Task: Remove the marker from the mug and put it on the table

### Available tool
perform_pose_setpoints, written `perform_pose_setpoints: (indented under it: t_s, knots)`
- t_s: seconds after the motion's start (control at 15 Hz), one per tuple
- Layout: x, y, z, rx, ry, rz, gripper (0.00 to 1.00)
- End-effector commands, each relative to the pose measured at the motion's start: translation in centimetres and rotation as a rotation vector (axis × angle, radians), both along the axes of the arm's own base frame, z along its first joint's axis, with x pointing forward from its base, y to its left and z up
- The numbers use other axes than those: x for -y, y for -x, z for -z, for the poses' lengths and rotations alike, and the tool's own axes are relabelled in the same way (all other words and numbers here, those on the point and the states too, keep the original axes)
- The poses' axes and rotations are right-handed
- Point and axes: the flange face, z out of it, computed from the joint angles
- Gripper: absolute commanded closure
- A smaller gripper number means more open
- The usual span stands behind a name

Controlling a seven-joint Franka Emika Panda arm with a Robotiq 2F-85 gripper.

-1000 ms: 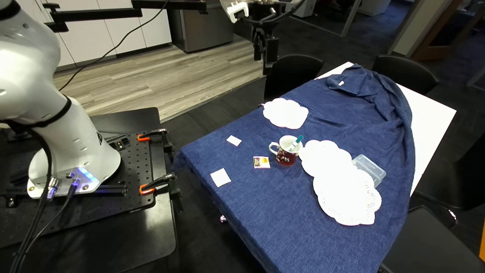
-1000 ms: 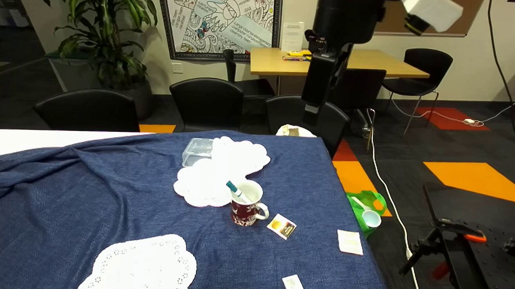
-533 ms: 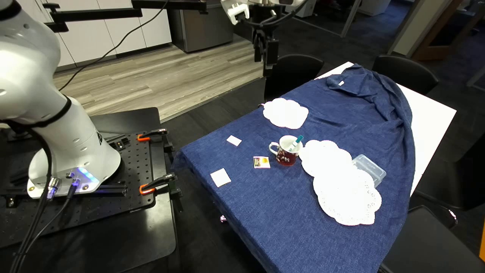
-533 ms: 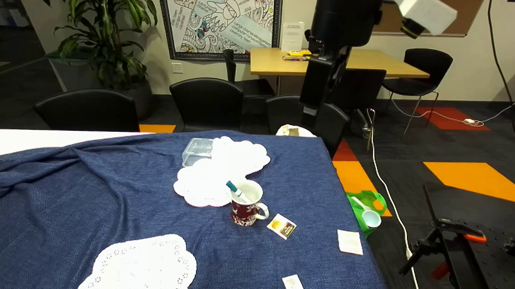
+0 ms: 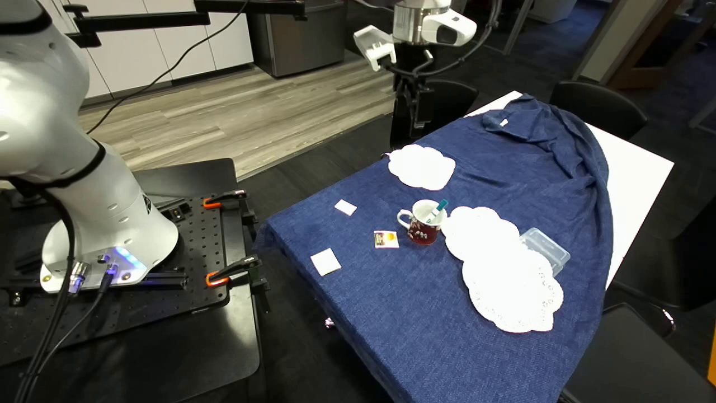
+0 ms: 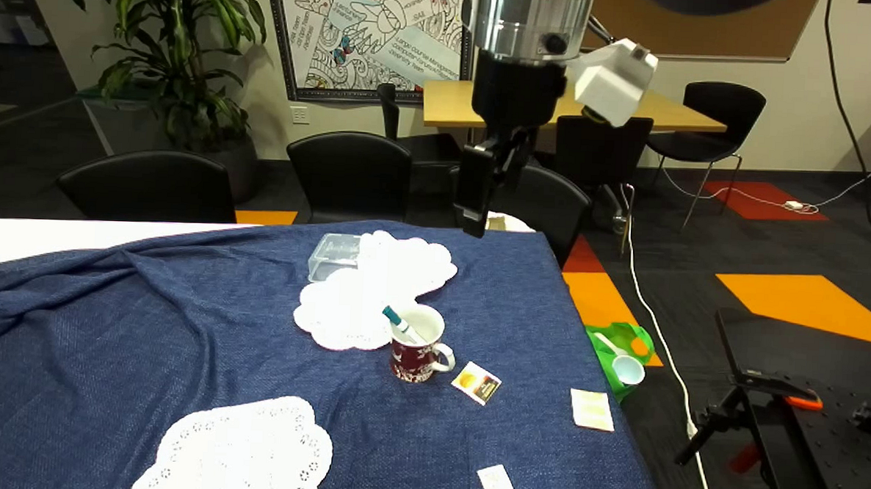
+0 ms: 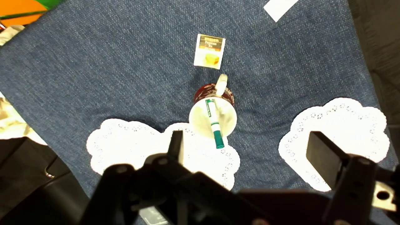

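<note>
Spread wide and grasping nothing, my gripper [image 7: 247, 148] hangs higher than the mug [image 6: 416, 359] and well apart from it in both exterior views; by my reading none of the removal is done; the marker [image 7: 215, 122] sits in the mug, slanted, its cap end out past the rim; what I judge to be left is the whole job: come down to the mug, take hold of the part above its rim, lift the marker out, and lay it on the table [image 5: 637, 173], perhaps on the blue cloth [image 6: 390, 434] beside the mug.

As for its looks, the wrist view gives me a slim marker with a teal-green cap, white barrel and green label; the cap points away from the mug's handle [image 7: 221, 85], toward the scalloped doily [image 7: 215, 157] just beside the mug; the barrel runs down inside toward the handle, with a tea packet [image 7: 209, 51] on that side of the mug; the marker appears smooth and merely leaning, so I expect it could roll along the rim if nudged.
</note>
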Motion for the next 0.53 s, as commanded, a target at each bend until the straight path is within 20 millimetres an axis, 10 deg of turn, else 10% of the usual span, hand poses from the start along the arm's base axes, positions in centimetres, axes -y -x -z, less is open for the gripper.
perform_pose_setpoints:
  t_s: [0.0, 0.47]
  knots:
    - [1.5, -3.0, 1.9, 0.033, 0.037, -0.027, 0.00]
    - [4.0, -4.5, 6.1, 0.042, 0.021, -0.145, 0.00]
